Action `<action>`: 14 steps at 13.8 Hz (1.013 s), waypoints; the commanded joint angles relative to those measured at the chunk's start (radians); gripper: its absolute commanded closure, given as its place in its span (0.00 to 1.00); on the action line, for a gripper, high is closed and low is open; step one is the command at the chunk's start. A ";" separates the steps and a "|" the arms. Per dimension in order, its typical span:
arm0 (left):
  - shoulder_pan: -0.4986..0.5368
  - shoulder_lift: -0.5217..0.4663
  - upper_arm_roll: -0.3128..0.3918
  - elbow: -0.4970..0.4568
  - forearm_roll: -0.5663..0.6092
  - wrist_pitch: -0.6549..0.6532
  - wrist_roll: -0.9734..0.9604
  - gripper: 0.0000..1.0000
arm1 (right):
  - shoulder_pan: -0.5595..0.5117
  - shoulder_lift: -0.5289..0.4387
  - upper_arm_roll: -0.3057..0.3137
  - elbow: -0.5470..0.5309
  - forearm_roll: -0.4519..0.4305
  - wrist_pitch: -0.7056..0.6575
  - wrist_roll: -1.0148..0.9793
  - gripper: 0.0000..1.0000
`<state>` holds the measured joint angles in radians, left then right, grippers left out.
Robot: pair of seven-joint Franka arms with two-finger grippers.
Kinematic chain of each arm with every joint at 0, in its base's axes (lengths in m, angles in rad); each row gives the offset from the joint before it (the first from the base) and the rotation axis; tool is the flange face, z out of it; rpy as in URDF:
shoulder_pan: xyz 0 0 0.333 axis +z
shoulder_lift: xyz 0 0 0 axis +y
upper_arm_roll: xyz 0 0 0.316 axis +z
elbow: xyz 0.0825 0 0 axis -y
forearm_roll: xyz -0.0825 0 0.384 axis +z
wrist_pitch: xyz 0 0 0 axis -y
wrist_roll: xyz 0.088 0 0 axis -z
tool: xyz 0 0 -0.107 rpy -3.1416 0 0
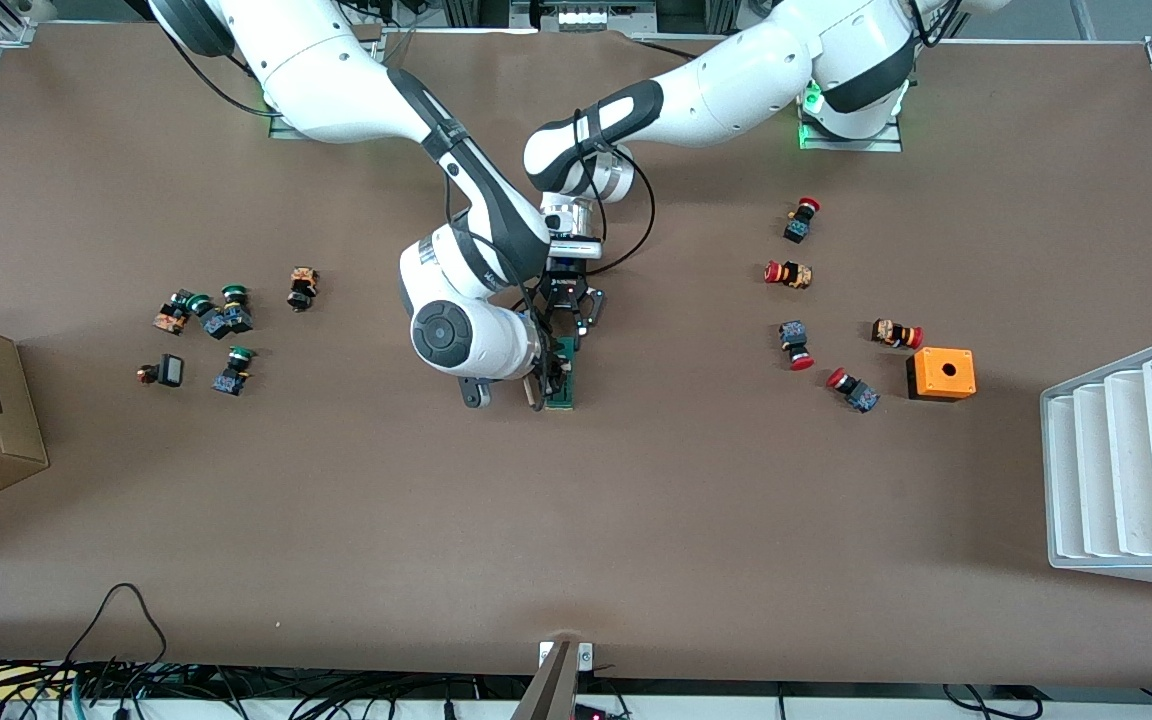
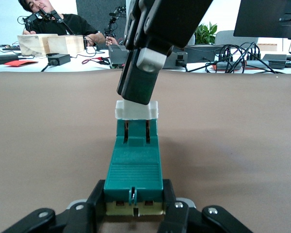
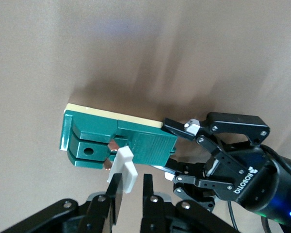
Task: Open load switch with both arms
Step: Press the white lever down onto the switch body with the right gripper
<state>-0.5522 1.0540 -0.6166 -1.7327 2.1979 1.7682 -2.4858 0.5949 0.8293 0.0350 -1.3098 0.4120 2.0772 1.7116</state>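
Front view, from the left of the frame: your left arm comes down from the upper left, elbow bent, wrist folded over mid-table. Its left gripper is clenched on the green body of the load switch [image 1: 562, 375], which lies at frame centre on the table [image 1: 636, 520]. Further right, your right arm stretches in from the upper right, hand pointing down; the right gripper [image 2: 134, 204] grasps the white tab at its other end.
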 commanded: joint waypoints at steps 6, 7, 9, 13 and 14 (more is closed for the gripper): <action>-0.003 0.037 -0.017 0.065 0.059 0.050 0.007 1.00 | 0.017 -0.042 0.003 -0.080 -0.025 0.029 -0.009 0.78; -0.003 0.037 -0.017 0.065 0.059 0.050 0.007 1.00 | 0.017 -0.042 0.003 -0.080 -0.025 0.032 -0.009 0.78; -0.003 0.037 -0.017 0.065 0.059 0.050 0.007 1.00 | 0.020 -0.039 0.003 -0.088 -0.035 0.044 -0.009 0.78; -0.003 0.037 -0.017 0.065 0.059 0.050 0.007 1.00 | 0.031 -0.032 0.002 -0.103 -0.041 0.069 -0.009 0.78; -0.003 0.037 -0.017 0.065 0.059 0.050 0.007 1.00 | 0.032 -0.030 0.002 -0.103 -0.042 0.073 -0.010 0.78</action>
<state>-0.5521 1.0540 -0.6166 -1.7326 2.1979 1.7682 -2.4858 0.6191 0.8194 0.0384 -1.3739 0.3858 2.1211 1.7084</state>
